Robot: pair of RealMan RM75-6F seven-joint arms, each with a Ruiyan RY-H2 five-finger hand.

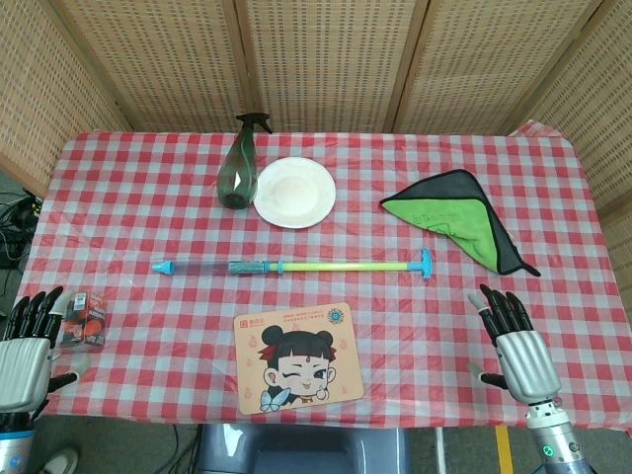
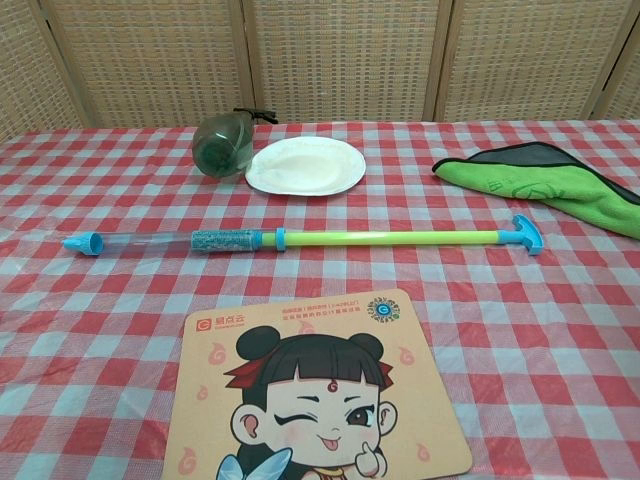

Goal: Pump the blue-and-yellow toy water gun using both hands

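Note:
The toy water gun (image 1: 292, 266) lies flat across the middle of the table, its clear barrel with a blue nozzle to the left and its yellow-green rod ending in a blue T-handle (image 1: 423, 263) to the right. The chest view shows the water gun (image 2: 300, 239) the same way, handle (image 2: 526, 234) at right. My left hand (image 1: 28, 346) hovers open at the near left table edge, fingers spread. My right hand (image 1: 515, 346) is open at the near right edge. Both hands are well short of the gun and touch nothing. Neither hand appears in the chest view.
A dark green spray bottle (image 1: 238, 163) lies beside a white plate (image 1: 294, 192) at the back. A green cloth (image 1: 452, 217) sits back right. A cartoon mouse pad (image 1: 294, 356) lies near the front edge. A small red box (image 1: 85, 318) sits by my left hand.

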